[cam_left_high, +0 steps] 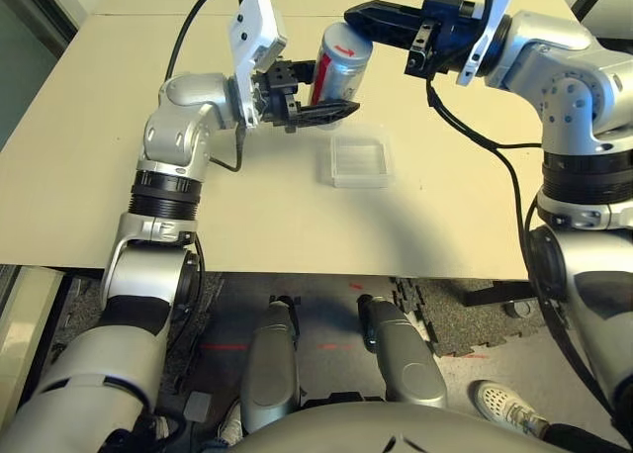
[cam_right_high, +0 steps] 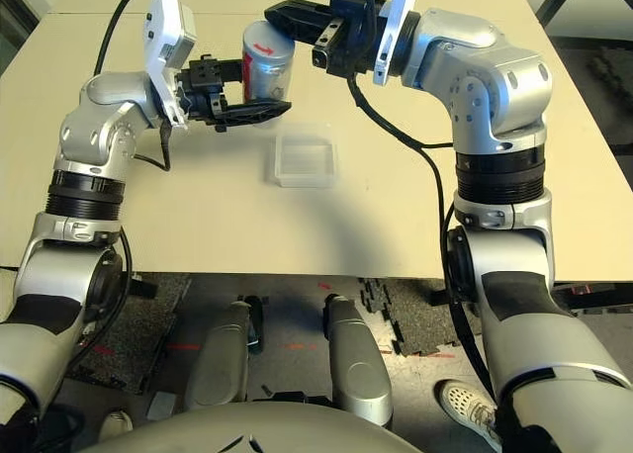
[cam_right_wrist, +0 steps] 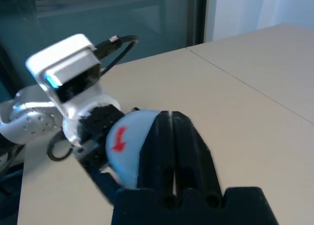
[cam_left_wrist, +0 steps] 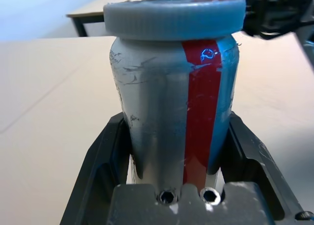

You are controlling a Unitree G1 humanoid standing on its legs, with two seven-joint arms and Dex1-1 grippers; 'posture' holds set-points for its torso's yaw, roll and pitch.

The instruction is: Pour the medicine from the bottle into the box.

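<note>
Bottle [cam_left_wrist: 167, 117] cap's [cam_left_wrist: 174, 16] ribbed edge up close

Beige table [cam_left_high: 148, 176], white shoe [cam_left_high: 506, 406].

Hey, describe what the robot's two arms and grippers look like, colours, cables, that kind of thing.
Both arms have silver metal shells with black ribbed joint bands. Each ends in a black two-fingered gripper: the left gripper and the right gripper. A white boxy camera module sits on the left wrist, a white bracket on the right. Black cables loop from each wrist.
</note>
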